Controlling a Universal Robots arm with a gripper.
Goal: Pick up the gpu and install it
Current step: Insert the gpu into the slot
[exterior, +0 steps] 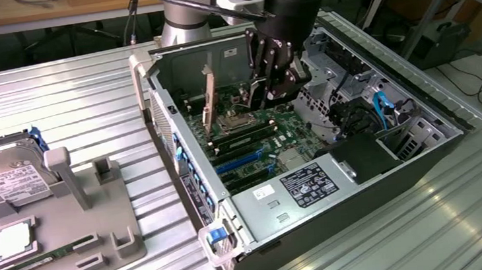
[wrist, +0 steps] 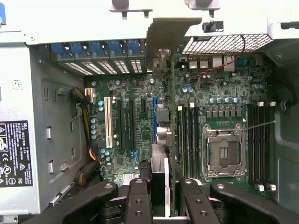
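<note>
My gripper [exterior: 276, 90] reaches down into the open computer case [exterior: 261, 203], above the motherboard [wrist: 121, 88]. In the wrist view the gripper [wrist: 166, 189] is shut on the gpu [wrist: 171, 93], a thin dark card seen edge-on between the black fingers [wrist: 139, 200]. The card's pale metal bracket [wrist: 170, 35] stands clear of the case's slotted rear wall. The card's edge runs beside the blue expansion slot [wrist: 155, 116], on the memory-slot side. In the exterior view the gpu [exterior: 208, 95] stands upright in the case. Whether it sits in a slot I cannot tell.
The empty CPU socket [wrist: 224, 151] and memory slots [wrist: 261, 140] lie beside the card. On the exterior view's left, a grey fixture [exterior: 64, 231] holds a silver hard drive [exterior: 6, 174] and a green memory stick [exterior: 45, 256]. Cables and drive bays [exterior: 372, 116] crowd the case's right side.
</note>
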